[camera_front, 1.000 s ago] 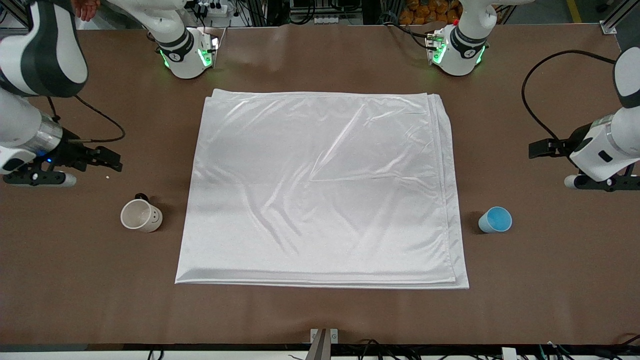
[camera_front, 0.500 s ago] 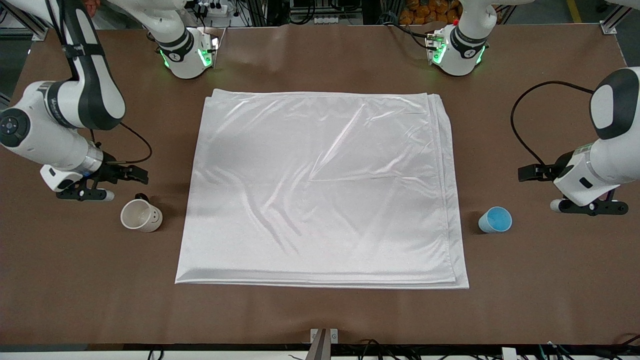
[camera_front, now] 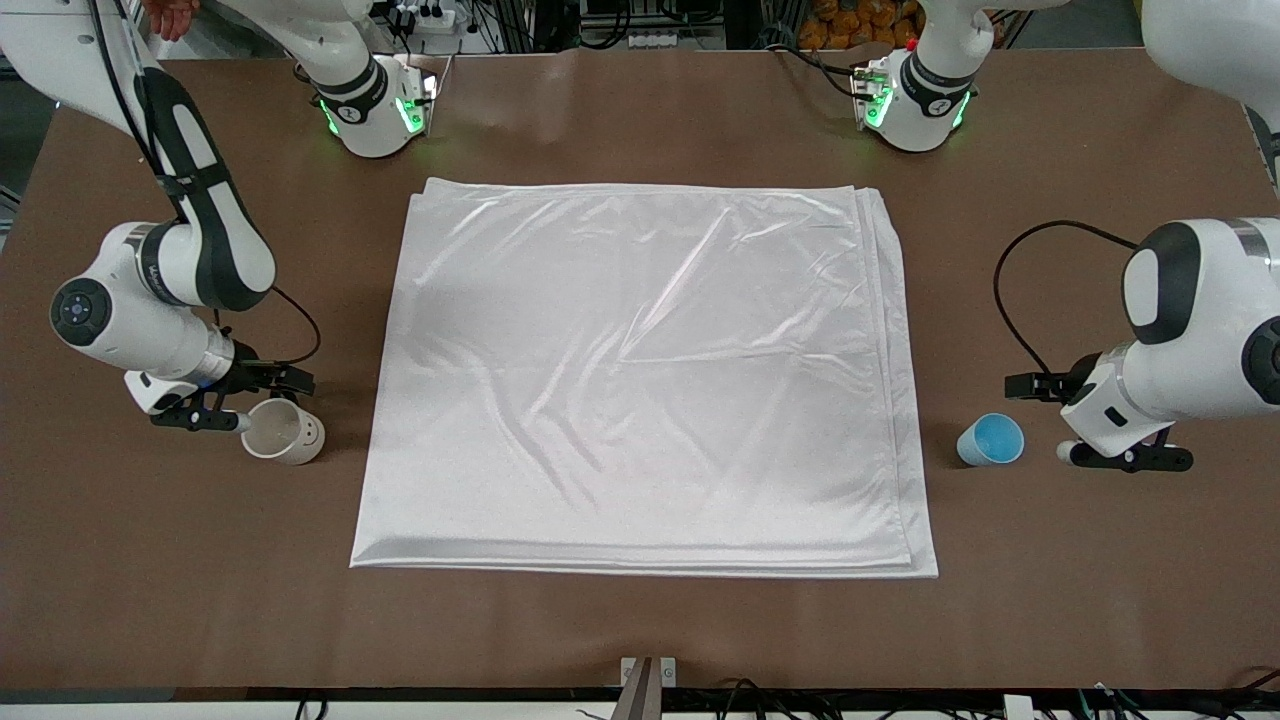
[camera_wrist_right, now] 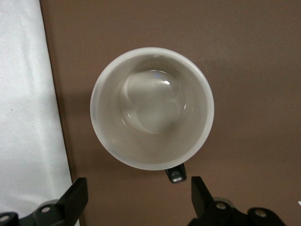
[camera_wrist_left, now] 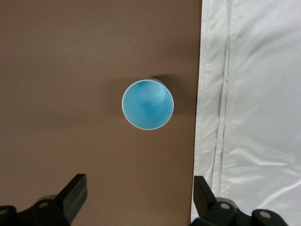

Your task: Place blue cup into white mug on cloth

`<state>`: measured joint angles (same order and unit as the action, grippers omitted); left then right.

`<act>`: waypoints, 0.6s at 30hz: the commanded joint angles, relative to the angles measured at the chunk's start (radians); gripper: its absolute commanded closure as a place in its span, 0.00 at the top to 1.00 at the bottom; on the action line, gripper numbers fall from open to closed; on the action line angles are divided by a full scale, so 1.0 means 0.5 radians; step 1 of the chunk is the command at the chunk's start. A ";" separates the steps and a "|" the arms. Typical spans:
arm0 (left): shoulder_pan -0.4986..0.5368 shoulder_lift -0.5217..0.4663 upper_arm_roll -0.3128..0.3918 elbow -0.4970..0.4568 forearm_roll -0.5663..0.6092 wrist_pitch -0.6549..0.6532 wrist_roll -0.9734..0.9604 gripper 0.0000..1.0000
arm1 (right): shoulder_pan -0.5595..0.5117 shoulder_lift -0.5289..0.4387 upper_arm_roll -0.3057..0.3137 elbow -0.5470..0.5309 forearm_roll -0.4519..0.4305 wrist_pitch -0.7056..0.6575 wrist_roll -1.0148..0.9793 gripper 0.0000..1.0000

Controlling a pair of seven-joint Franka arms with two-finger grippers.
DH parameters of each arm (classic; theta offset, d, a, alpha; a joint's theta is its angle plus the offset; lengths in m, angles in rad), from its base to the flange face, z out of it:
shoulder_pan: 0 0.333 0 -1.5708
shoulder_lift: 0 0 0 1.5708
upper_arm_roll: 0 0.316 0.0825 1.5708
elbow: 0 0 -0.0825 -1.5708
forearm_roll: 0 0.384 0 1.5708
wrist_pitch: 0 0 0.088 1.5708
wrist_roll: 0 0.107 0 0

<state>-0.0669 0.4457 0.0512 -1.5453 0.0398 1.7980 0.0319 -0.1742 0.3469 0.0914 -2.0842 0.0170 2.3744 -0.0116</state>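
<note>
The blue cup [camera_front: 990, 440] stands upright on the brown table, just off the cloth's [camera_front: 640, 370] edge toward the left arm's end. My left gripper [camera_front: 1125, 455] hovers over the table beside it, open and empty. In the left wrist view the cup [camera_wrist_left: 147, 104] lies just ahead of the spread gripper [camera_wrist_left: 139, 197], next to the cloth's folded edge [camera_wrist_left: 254, 94]. The white mug [camera_front: 283, 432] stands off the cloth toward the right arm's end. My right gripper [camera_front: 195, 418] hovers beside it, open and empty. In the right wrist view the mug [camera_wrist_right: 152, 108], with its dark handle [camera_wrist_right: 175, 175], is just ahead of the gripper [camera_wrist_right: 138, 197].
The cloth lies flat with soft wrinkles across the middle of the table [camera_front: 640, 630]. The arm bases [camera_front: 375, 110] stand along the table's edge farthest from the front camera. A black cable [camera_front: 1020, 290] loops from the left wrist over the table.
Both arms have swung in and down. The right gripper has come next to the white mug and the left gripper next to the blue cup. Cups and cloth have not moved.
</note>
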 commanded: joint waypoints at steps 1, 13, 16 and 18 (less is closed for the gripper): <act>0.014 0.142 -0.001 0.041 0.037 0.134 0.041 1.00 | -0.026 0.061 0.020 0.020 0.018 0.062 -0.026 0.89; 0.054 0.363 0.008 0.047 0.043 0.423 0.041 1.00 | -0.029 0.104 0.020 0.027 0.000 0.138 -0.029 0.62; 0.079 0.385 0.008 0.047 0.046 0.438 0.047 1.00 | -0.029 0.122 0.020 0.027 0.000 0.157 -0.029 0.50; 0.085 0.397 0.008 0.047 0.046 0.451 0.047 1.00 | -0.029 0.122 0.020 0.030 0.000 0.163 -0.029 0.42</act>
<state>-0.0421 0.6309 0.0559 -1.5436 0.0408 2.0172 0.0358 -0.1743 0.3867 0.0913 -2.0833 0.0169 2.4378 -0.0120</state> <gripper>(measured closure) 0.000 0.374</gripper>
